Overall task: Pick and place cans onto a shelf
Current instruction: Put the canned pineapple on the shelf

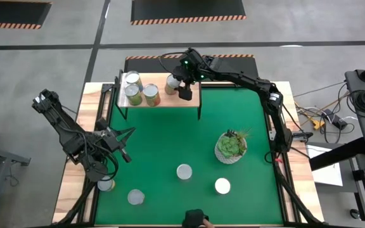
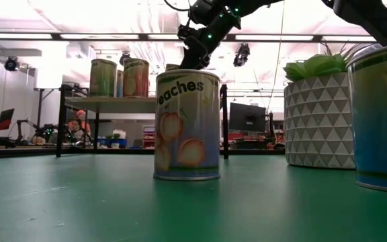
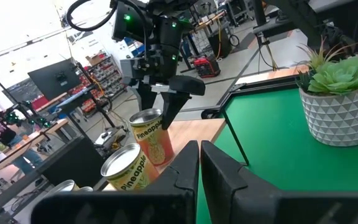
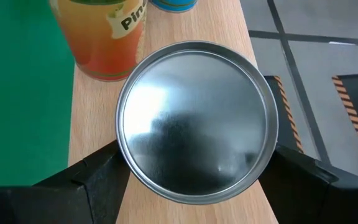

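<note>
The worktop [image 1: 258, 126] carries the wood shelf [image 1: 163, 101] at twelve o'clock. At nine o'clock the left end effector [image 1: 120, 144] waits, fingers nearly together and empty. Over the shelf, the right end effector [image 1: 184, 88] straddles a can [image 4: 197, 121], fingers wide at either side, seemingly not squeezing. Three more cans [image 1: 134, 88] stand at its nine o'clock. The peaches can [image 2: 187, 126] remains on the mat. Such tins are probably rigid, weighty and slick; take them mid-wall.
</note>
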Controlling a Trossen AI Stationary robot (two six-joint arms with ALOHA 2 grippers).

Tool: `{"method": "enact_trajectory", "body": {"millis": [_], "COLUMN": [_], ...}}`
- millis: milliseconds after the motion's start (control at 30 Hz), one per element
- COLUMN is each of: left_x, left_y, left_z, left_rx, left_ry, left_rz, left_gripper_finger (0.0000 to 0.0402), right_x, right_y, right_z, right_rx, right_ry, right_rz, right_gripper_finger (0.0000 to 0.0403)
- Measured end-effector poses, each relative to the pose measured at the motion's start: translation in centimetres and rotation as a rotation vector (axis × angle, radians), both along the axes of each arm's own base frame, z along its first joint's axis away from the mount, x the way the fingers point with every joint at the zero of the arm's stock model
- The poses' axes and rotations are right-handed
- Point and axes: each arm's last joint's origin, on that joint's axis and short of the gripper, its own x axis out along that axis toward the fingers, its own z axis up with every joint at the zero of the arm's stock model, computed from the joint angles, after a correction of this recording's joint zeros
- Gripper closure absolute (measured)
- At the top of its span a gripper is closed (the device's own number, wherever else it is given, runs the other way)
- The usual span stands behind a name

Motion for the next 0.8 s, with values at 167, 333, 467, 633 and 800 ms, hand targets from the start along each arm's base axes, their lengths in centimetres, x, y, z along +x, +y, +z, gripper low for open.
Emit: {"method": "enact_trajectory", "body": {"millis": [167, 333, 467, 633, 800], "left_x": [0.0, 0.0, 0.0, 0.0, 0.0], "left_y": [0.0, 0.0, 0.0, 0.0, 0.0], "left_z": [0.0, 0.0, 0.0, 0.0, 0.0], "left_rx": [0.000, 0.000, -0.001, -0.001, -0.001], "left_ry": [0.000, 0.000, -0.001, -0.001, -0.001], "left_rz": [0.000, 0.000, 0.000, 0.000, 0.000], "left_gripper_finger": [0.0402, 0.0402, 0.0402, 0.0402, 0.0402], "right_x": [0.0, 0.0, 0.0, -0.5, -1.6], "right_y": [0.0, 0.0, 0.0, 0.2, 0.9], "right_z": [0.0, 0.0, 0.0, 0.9, 2.9], "right_rx": [0.006, -0.006, -0.009, -0.022, -0.041], "right_ry": [-0.002, 0.001, 0.000, -0.012, -0.049], "right_rz": [-0.006, 0.003, 0.006, 0.005, -0.009], "right_gripper_finger": [0.0088, 0.0079, 0.0078, 0.0078, 0.0078]}}
